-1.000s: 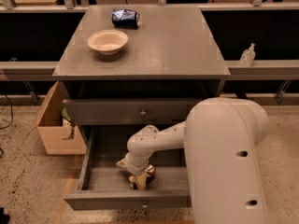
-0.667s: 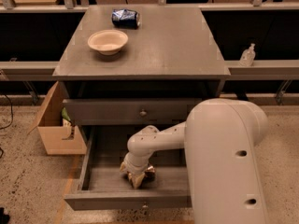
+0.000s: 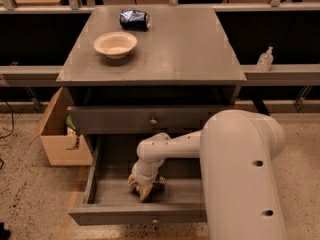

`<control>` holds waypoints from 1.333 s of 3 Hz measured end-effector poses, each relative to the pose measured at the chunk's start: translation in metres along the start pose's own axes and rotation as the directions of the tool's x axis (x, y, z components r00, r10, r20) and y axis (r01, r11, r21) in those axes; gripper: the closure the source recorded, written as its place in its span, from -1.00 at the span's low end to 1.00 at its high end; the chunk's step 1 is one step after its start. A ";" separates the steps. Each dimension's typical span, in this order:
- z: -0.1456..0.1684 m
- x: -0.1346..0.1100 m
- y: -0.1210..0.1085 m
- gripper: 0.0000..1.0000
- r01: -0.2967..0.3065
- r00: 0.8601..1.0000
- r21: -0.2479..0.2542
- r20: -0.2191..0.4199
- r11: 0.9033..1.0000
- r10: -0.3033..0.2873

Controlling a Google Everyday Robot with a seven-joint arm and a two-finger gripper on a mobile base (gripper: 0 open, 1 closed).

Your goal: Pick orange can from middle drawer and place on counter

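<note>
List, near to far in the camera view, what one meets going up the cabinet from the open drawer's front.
Front of the middle drawer → gripper, down inside that drawer → closed drawer front above → counter → bowl → crushed blue can near the far edge.

Setting: lab-like robot test area. Evidence:
- free-standing grey wooden drawer cabinet (image 3: 150, 120) on speckled terrazzo floor (image 3: 30, 194)
- open brown cardboard box (image 3: 57, 139) beside it
- clear pump bottle (image 3: 265, 60) on grey ledge (image 3: 287, 75)
- white robot arm (image 3: 240, 174), gripper (image 3: 142, 188) down inside the open lower drawer (image 3: 115, 215)
</note>
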State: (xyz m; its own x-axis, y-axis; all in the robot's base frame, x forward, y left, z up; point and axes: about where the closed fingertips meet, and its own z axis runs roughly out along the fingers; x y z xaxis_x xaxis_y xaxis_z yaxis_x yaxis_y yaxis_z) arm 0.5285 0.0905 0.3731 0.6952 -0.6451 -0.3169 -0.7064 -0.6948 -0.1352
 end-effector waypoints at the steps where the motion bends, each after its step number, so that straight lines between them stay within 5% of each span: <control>1: 0.000 -0.001 0.000 1.00 0.001 1.000 -0.005 0.008 1.000 -0.001; 2: -0.006 0.000 0.000 1.00 -0.020 1.000 0.000 0.015 1.000 0.020; 3: -0.036 -0.001 0.002 1.00 -0.090 0.995 0.062 0.038 0.994 0.087; 4: -0.096 0.004 0.014 1.00 -0.185 0.983 0.195 0.053 0.963 0.178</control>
State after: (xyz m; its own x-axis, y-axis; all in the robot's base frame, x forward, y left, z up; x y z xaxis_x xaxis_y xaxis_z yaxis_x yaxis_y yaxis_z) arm 0.5340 0.0474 0.4597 0.5505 -0.7408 -0.3850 -0.8349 -0.4881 -0.2546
